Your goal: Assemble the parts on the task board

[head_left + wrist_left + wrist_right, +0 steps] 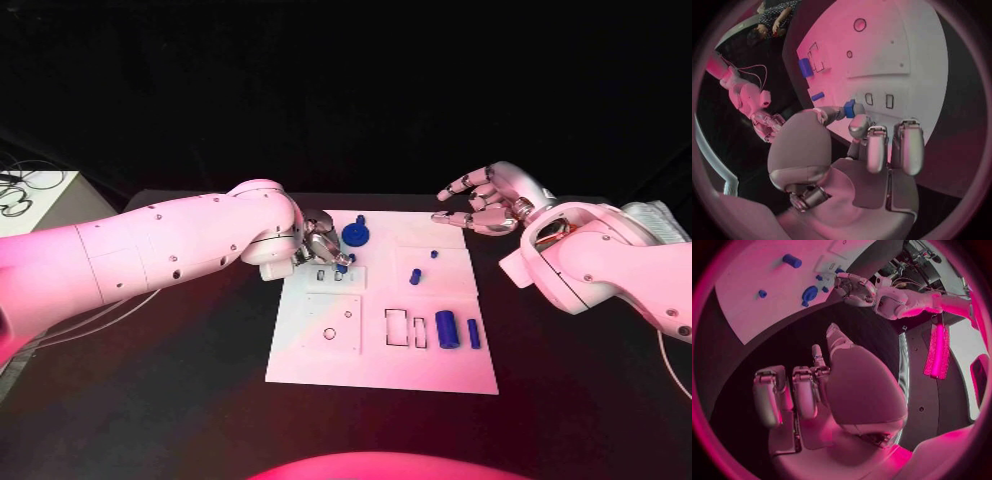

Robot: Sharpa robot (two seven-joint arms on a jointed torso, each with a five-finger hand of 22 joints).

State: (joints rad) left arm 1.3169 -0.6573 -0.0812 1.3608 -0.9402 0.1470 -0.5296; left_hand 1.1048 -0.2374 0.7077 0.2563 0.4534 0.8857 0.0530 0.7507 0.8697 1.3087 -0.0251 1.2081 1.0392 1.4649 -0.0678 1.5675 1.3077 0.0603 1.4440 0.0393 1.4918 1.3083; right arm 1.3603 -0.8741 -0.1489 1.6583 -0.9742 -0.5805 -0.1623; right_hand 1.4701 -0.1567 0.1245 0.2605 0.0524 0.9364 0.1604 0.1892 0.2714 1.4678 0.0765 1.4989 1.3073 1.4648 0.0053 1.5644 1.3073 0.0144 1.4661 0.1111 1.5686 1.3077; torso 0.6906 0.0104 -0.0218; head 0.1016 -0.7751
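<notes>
Near the far-left slots of the task board, the left hand pinches a small blue part, seemingly light, rigid and slick, best held by its sides, while the right hand hovers mostly curled and empty.

White task board with black-outlined slots, blue parts, black table, seemingly silver fingers

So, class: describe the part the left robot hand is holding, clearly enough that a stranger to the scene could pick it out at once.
Start at the white task board in the middle of the black table. At its far left corner the left robot hand reaches in; the small blue piece pinched at its fingertips is the one. The other blue parts lie or stand free on the board, including the round blue part beside it.
</notes>
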